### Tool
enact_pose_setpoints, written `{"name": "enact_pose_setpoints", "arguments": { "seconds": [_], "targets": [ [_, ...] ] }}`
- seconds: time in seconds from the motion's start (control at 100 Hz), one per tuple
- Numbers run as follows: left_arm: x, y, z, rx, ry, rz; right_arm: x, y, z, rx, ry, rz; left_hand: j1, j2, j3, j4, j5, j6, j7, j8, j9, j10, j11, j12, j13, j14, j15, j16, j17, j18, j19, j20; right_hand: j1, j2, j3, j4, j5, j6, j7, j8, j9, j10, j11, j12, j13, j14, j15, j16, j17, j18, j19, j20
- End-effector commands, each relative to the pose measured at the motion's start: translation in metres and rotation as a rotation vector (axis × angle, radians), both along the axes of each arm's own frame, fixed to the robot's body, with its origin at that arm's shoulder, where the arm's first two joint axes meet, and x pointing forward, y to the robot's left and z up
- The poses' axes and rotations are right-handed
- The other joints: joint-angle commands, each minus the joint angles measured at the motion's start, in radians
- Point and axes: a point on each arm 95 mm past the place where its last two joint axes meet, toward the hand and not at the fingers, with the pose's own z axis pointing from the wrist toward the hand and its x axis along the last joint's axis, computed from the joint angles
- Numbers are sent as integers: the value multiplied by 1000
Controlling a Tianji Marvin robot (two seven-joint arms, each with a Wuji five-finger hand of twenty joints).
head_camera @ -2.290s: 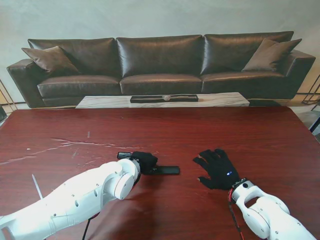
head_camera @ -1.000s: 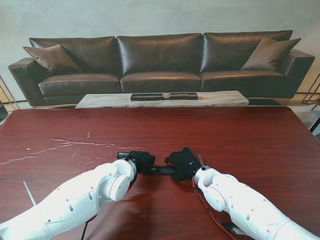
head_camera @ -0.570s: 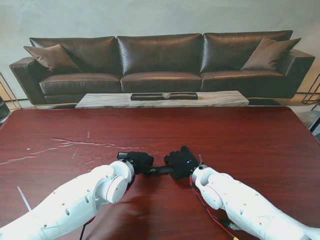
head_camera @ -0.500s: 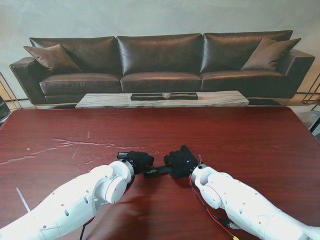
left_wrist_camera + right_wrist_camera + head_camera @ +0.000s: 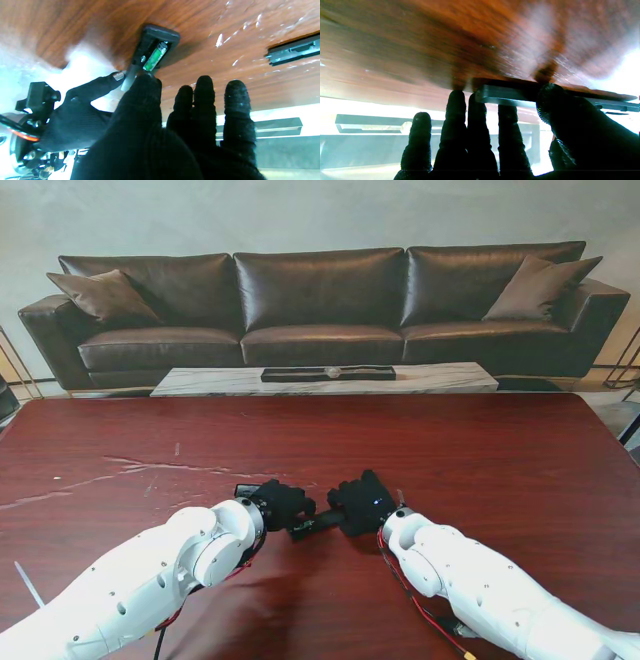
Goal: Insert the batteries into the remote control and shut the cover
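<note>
The black remote control (image 5: pixel 318 523) lies between my two gloved hands, battery bay up. Its open bay (image 5: pixel 153 55) holds one green battery (image 5: pixel 155 57). My right hand (image 5: pixel 362 502) pinches one end of the remote (image 5: pixel 506 96) between thumb and fingers and holds it close to the table. The other end is just off the wood. My left hand (image 5: pixel 281 502) lays its thumb (image 5: pixel 142 100) on the remote by the battery, its other fingers stretched out and off it. The battery cover (image 5: pixel 247 490) lies flat on the table just beyond my left hand and appears as a dark strip (image 5: pixel 292 50).
The dark red table (image 5: pixel 480 450) has pale scratches on its left part (image 5: pixel 150 470). Beyond its far edge stand a low marble table (image 5: pixel 325 379) and a brown leather sofa (image 5: pixel 320 300). A red cable (image 5: pixel 415 605) runs along my right forearm.
My right hand came in from the right and closed on the remote's end. Since half a second ago that end has barely moved, and my left hand has shifted a little to the right.
</note>
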Motion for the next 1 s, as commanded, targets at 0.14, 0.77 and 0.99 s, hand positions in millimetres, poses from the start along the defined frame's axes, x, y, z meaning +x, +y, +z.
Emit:
{"name": "enact_pose_setpoints", "arguments": {
  "seconds": [0.14,0.77,0.99],
  "targets": [
    [0,3,2,0,-11,19,-10,-5,-12,-59,66,-3,62,36,11,14,-16,21,-33,1,-39,8,-14,-4,-22,1,-13,7,1,3,-4,28,-71,-25,-29,-18,-4,-16,69,63,-13,-14,70,38,-15,-5,57,56,-35,34,-2,22],
    [1,-1,3,-11,-15,24,-14,-9,-14,-76,82,-16,62,37,22,14,-14,20,-39,7,-41,9,-14,-4,-22,0,-12,11,3,2,-8,38,-77,32,-83,-10,46,-73,127,147,35,-31,122,85,34,-15,140,114,-16,53,20,28],
    [2,-6,2,-15,-3,-8,-14,-8,-14,-76,79,-19,62,21,55,18,-15,-27,-30,17,-34,8,-12,-3,-19,-1,-11,11,4,2,-4,43,-64,30,-78,-9,45,-73,123,150,32,-30,116,87,31,-15,137,115,-15,50,21,29]
  ]
}}
